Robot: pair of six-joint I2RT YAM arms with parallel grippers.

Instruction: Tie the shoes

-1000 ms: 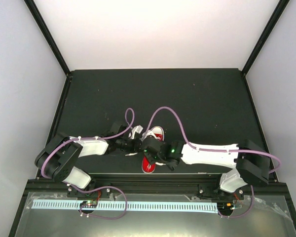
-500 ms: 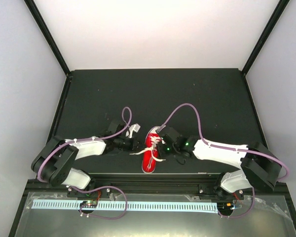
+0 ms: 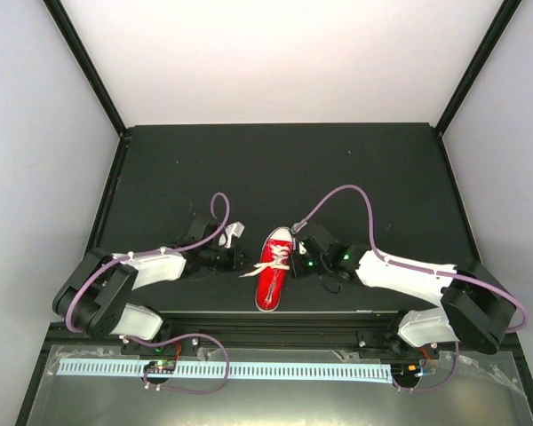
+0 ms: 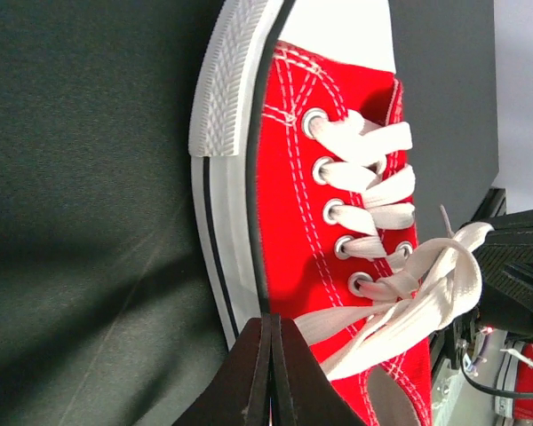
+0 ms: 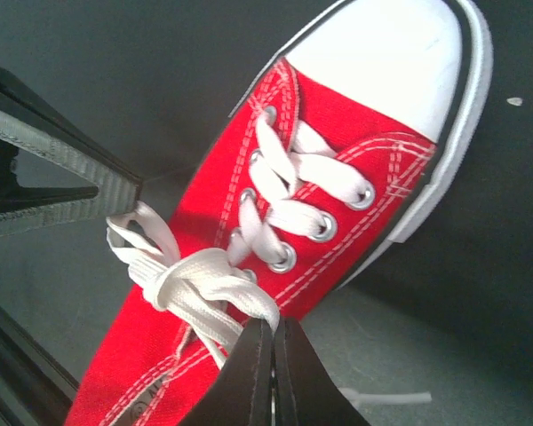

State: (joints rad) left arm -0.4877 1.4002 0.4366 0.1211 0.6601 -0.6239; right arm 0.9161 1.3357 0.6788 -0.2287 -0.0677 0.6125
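Top external: sneaker (image 3: 273,272) lies between left gripper (image 3: 242,261) and right gripper (image 3: 296,257).

bright, even light — sharp, soft shadows

No text, brand or number legible in any view, faint marks on the red sneaker (image 5: 249,213) unreadable

Black-jointed white arms (image 3: 160,264), looping purple cables (image 3: 342,188)
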